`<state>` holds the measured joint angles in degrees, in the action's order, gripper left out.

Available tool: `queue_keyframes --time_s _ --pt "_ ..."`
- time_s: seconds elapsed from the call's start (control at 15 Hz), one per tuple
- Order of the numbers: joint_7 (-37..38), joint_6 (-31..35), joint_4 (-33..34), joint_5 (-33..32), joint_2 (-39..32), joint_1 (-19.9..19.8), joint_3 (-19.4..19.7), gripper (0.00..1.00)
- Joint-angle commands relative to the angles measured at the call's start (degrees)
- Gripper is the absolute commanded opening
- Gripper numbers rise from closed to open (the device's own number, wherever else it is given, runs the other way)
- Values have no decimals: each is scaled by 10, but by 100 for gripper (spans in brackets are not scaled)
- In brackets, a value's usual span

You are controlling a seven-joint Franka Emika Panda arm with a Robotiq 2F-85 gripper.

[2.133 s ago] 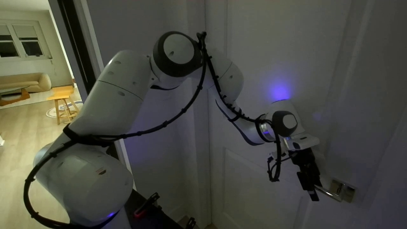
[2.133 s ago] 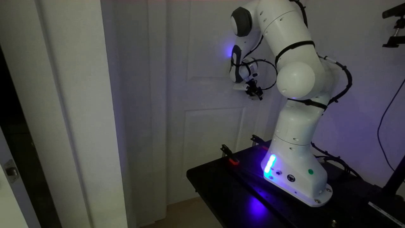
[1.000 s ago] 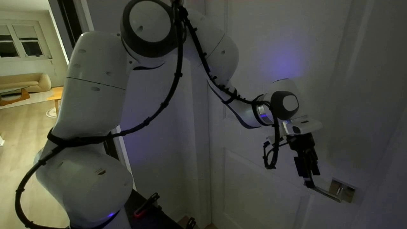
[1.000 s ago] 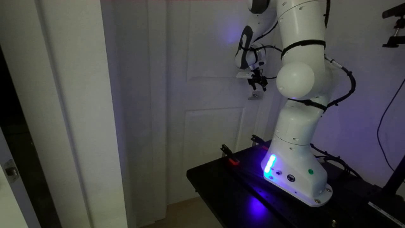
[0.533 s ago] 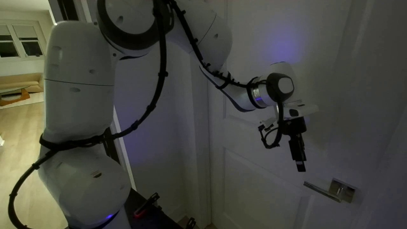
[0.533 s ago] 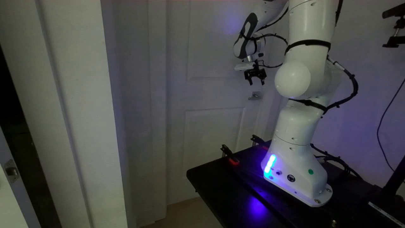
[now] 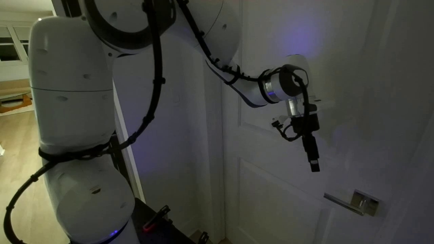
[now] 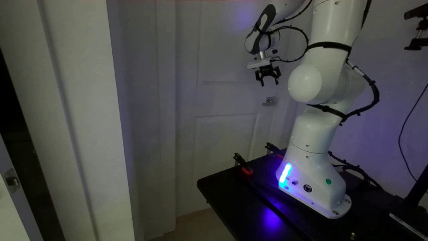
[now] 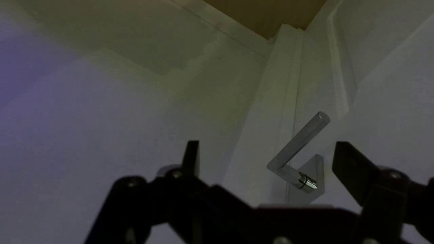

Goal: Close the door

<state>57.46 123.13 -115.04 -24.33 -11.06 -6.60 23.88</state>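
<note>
The door (image 7: pixel 278 189) is tall and white with recessed panels. It also shows in an exterior view (image 8: pixel 220 100) and at the right of the wrist view (image 9: pixel 390 112). It appears to lie flush in its frame, with a thin seam in the wrist view. Its silver lever handle (image 7: pixel 342 204) sticks out level from a rectangular plate (image 7: pixel 372 206). My gripper (image 7: pixel 314 169) is above and apart from the lever, pointing down. In an exterior view the gripper (image 8: pixel 270 83) has its fingers spread and empty. In the wrist view the lever (image 9: pixel 298 142) shows beyond the open fingers (image 9: pixel 268 144).
My arm stands on a black table (image 8: pixel 227 201) with red-and-black clamps (image 8: pixel 245 165) at its edge. A white wall corner (image 8: pixel 117 134) rises at the left of that view. A black bracket (image 8: pixel 418 30) is at the upper right. A wall (image 7: pixel 176 162) adjoins the door frame.
My gripper was at the lever about two seconds ago. It has risen off the lever, and the arm has drawn up and back. The door looks unmoved.
</note>
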Motion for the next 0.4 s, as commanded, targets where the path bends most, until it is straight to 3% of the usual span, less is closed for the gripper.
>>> queue_keyframes --time_s 0.0,0.33 --pt "1 -3 3 -3 1 -23 -24 100" --pt "2 -3 3 -3 -2 -28 -27 100"
